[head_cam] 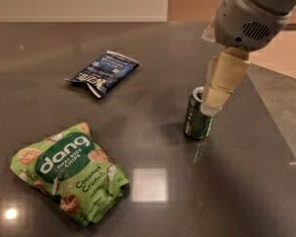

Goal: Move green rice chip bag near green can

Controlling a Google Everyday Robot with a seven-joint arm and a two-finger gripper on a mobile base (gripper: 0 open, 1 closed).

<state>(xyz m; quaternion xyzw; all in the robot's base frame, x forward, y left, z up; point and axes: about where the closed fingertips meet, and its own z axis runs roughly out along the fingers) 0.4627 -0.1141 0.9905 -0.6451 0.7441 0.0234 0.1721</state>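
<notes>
Below a pale wall (79, 1), the dark glossy tabletop (153, 43) mirrors a square of light. The green rice chip bag (69, 179) lies front left, with a dark blue packet (104, 73) farther back. The green can (196, 122) stands right of centre, well apart from the bag, and the claw (214, 102) hangs higher than its top, not touching; how wide it is I cannot tell.

Gripper (214, 104) higher than top of green can (196, 124)
</notes>
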